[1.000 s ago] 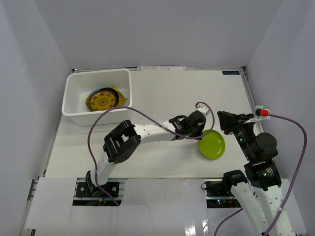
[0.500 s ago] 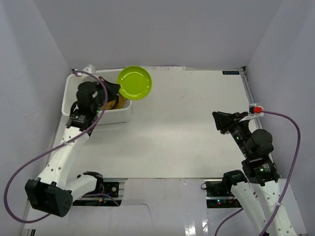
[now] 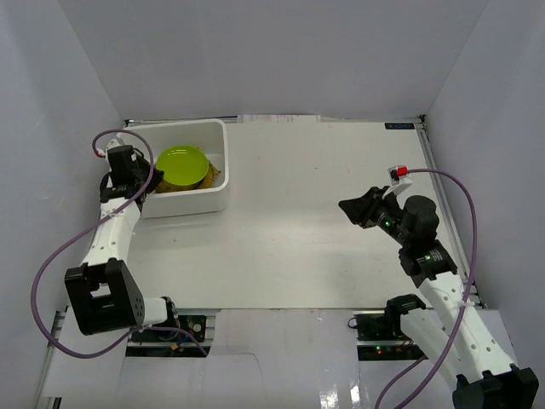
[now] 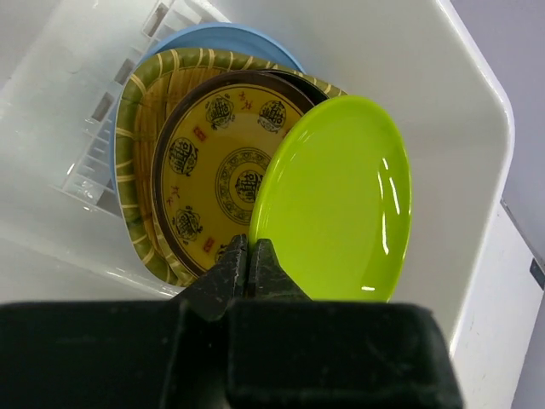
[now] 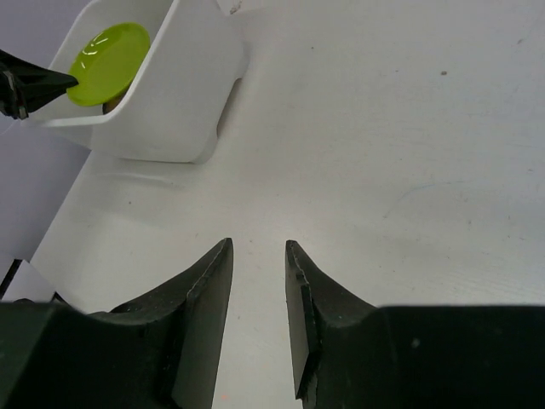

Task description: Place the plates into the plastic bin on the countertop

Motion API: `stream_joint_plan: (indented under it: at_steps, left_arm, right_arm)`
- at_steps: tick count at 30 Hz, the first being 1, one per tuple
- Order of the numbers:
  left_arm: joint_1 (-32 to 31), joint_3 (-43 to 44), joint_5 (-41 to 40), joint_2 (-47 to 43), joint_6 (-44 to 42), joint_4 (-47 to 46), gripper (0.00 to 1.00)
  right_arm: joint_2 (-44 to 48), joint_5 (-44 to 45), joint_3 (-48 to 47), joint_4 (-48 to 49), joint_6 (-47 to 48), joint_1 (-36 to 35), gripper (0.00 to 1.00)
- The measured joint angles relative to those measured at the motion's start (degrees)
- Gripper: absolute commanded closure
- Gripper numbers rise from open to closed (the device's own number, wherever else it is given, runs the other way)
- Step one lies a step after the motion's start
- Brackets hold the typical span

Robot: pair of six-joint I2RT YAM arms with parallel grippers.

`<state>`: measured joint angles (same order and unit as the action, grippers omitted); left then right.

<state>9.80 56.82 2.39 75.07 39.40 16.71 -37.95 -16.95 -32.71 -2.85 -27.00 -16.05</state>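
The lime green plate [image 4: 341,196] sits tilted inside the white plastic bin [image 4: 443,111], over a gold-patterned plate [image 4: 213,162], a tan woven tray [image 4: 140,111] and a light blue plate [image 4: 230,38]. My left gripper [image 4: 253,249] is shut on the green plate's near rim. From above, the left gripper [image 3: 153,176] is at the bin's [image 3: 217,162] left side with the green plate [image 3: 181,166] in it. My right gripper [image 3: 351,209] is open and empty over the countertop [image 3: 298,213], far from the bin. Its wrist view shows open jaws [image 5: 257,247] above bare table.
The bin [image 5: 187,94] stands at the countertop's far left corner, with the green plate [image 5: 106,51] showing over its rim. White walls enclose the table on three sides. The black plates are not in view.
My left arm swung the green plate from the table's right centre, over the bin's rim, down into the bin. My right gripper moved a little left.
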Motion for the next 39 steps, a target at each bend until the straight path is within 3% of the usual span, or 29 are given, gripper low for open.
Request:
stream_joint_plan:
  at_steps: [5,7,10,14,18,19,21,22,23,25,27,31,39]
  left_arm:
    - [0.07,2.32,-1.29,3.69,-1.29,-0.24,0.98]
    - [0.11,2.47,-2.23,5.16,-1.55,-0.44,0.83]
    - [0.15,2.47,-3.48,6.21,-1.92,-0.42,0.81]
    - [0.2,3.26,-4.37,6.49,-2.51,-0.2,0.58]
    - [0.22,6.05,-4.46,7.04,-2.82,-0.24,0.53]
    - [0.22,6.4,-4.33,6.64,-2.8,-0.59,0.51]
    - [0.22,6.54,-3.34,5.25,-2.4,-1.46,0.43]
    - [0.22,6.45,-2.43,3.45,-2.03,-1.99,0.3]
    - [0.22,6.32,-1.11,1.44,-1.81,-2.6,0.02]
    - [0.22,5.42,1.75,-3.43,-0.63,-5.18,0.02]
    - [0.17,4.44,4.57,-8.66,0.07,-7.02,0.02]
    - [-2.23,4.26,11.04,-16.33,0.04,-9.88,0.02]
    - [-20.35,-3.91,27.98,-22.34,-4.22,-16.39,0.02]
  right_arm:
    - [-2.45,-0.2,0.0,2.78,-0.59,-0.7,0.62]
    - [-3.28,-0.13,0.0,3.39,-0.9,-1.07,0.62]
    - [-4.26,-0.04,0.0,4.26,-1.09,-1.7,0.62]
    - [-5.95,0.44,-0.04,4.98,-1.09,-2.29,0.61]
    - [-8.48,1.11,-1.7,4.7,-1.11,-2.47,0.45]
    - [-8.92,1.22,-2.4,4.66,-1.09,-2.47,0.36]
    - [-9.4,1.33,-4.39,4.24,-0.59,-2.51,0.28]
    - [-9.66,1.42,-5.84,3.67,0.22,-2.51,0.2]
    - [-10.08,1.64,-7.72,2.47,1.07,-2.51,0.17]
    - [-10.91,2.8,-12.09,-0.83,3.39,-2.62,0.01]
    - [-11.15,5.29,-16.2,-3.67,5.88,-2.78,0.1]
    - [-6.93,10.56,-18.23,-5.55,7.78,-2.78,0.1]
    - [1.51,19.78,-20.15,-9.68,10.12,-2.78,0.1]
